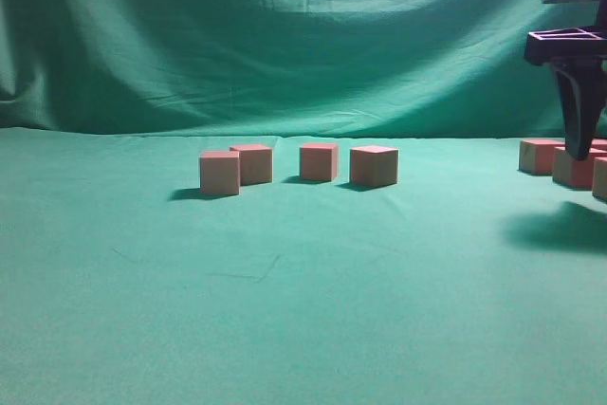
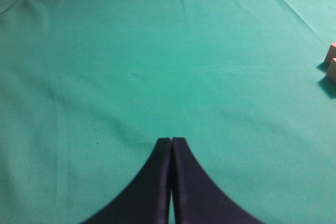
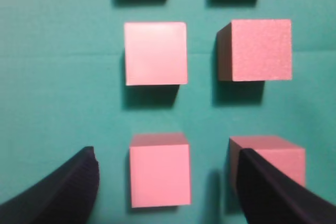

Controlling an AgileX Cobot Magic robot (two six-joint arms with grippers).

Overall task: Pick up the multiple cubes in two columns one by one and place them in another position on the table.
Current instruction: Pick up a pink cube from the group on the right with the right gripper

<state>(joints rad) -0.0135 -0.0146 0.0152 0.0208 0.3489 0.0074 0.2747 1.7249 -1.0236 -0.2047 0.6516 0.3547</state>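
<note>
- The counter (image 1: 285, 310), covered in slightly wrinkled teal-green cloth, is filling the lower part of the exterior view, with a draped green backdrop (image 1: 285, 35) hanging behind it.
- The right gripper (image 3: 168, 182) is hanging at the right edge of the exterior view above a cluster of cubes (image 1: 541, 156); in the right wrist view its jaws are standing wide apart, holding nothing, straddling the lower-left cube (image 3: 159, 176) without touching it.
- The left gripper (image 2: 171, 142) is showing at the bottom centre of the left wrist view, its 2 fingers pressed together over bare cloth, empty.
- 4 loose cubes (image 1: 318, 161) are sitting in a rough row at the middle of the exterior view.
- In the right wrist view, the cubes are lying in 2 columns; 4 are showing in full or nearly so, 2 more are being cut off by the top edge.
</note>
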